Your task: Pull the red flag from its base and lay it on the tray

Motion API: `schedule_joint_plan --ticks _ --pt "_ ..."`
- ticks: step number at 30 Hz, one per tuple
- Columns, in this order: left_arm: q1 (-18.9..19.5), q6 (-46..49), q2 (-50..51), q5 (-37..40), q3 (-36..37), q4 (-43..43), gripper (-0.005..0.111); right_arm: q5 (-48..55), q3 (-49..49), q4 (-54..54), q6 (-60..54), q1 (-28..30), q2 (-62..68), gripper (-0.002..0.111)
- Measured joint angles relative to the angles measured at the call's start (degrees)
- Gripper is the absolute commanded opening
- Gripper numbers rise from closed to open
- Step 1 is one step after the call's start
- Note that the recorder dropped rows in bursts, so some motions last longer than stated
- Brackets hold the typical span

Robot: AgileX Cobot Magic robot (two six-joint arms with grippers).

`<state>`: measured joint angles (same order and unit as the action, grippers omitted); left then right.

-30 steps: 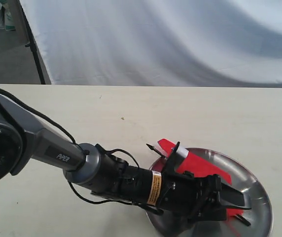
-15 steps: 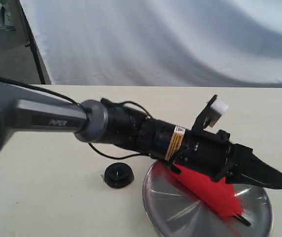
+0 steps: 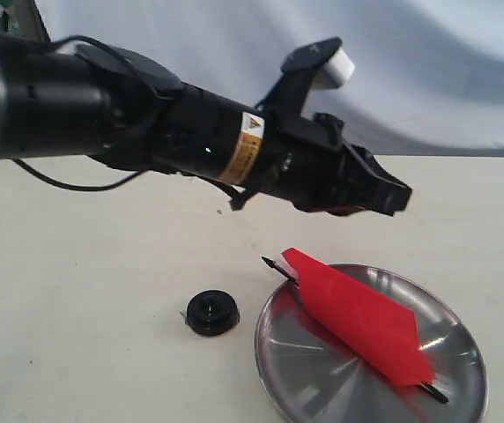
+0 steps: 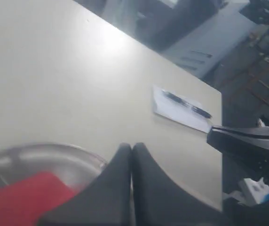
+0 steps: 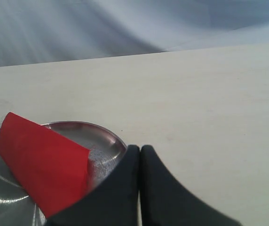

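The red flag (image 3: 362,319) lies flat across the silver tray (image 3: 322,381), its black pole tip sticking out over the rim on the left. The round black base (image 3: 211,312) sits on the table just left of the tray, with no flag in it. My left gripper (image 3: 397,198) hangs in the air above the tray, shut and holding nothing. The left wrist view shows its closed tips (image 4: 131,147) over the tray's rim (image 4: 64,153) and the flag (image 4: 26,195). My right gripper (image 5: 140,148) is shut and empty beside the tray (image 5: 104,141) and flag (image 5: 40,162).
A white cloth backdrop (image 3: 428,79) hangs behind the table's far edge. In the left wrist view a sheet of paper with a pen (image 4: 179,109) lies near the table's edge, beside a black arm part (image 4: 242,139).
My left arm has risen from low over the tray to well above it. The flag stays lying on the tray, and the base has come into view.
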<state>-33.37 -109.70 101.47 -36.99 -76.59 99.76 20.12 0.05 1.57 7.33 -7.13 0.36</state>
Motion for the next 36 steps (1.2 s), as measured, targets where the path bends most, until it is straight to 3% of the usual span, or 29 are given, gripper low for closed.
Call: schedule_joint_plan --ticks 6,16,19,25,30,33,36 --pt "2.42 15.91 -12.41 12.94 8.92 0.11 0.0 0.0 0.0 0.0 0.0 0.0 0.0 0.0" --pt "2.71 61.19 -32.36 39.74 27.25 0.21 0.0 0.0 0.0 0.0 0.0 0.0 0.0 0.0" --pt "2.71 61.78 -35.43 45.2 31.08 -2.13 0.0 0.0 0.0 0.0 0.0 0.0 0.0 0.0" --pt "2.71 47.92 -37.08 57.97 31.79 -30.98 0.0 0.0 0.0 0.0 0.0 0.0 0.0 0.0" --pt "2.71 43.55 -37.2 67.49 31.79 -67.36 0.0 0.0 0.0 0.0 0.0 0.0 0.0 0.0" --pt "2.71 47.91 -37.2 70.55 31.79 -84.42 0.0 0.0 0.0 0.0 0.0 0.0 0.0 0.0" --pt "2.71 60.6 -37.2 71.45 31.79 -90.02 0.0 0.0 0.0 0.0 0.0 0.0 0.0 0.0"
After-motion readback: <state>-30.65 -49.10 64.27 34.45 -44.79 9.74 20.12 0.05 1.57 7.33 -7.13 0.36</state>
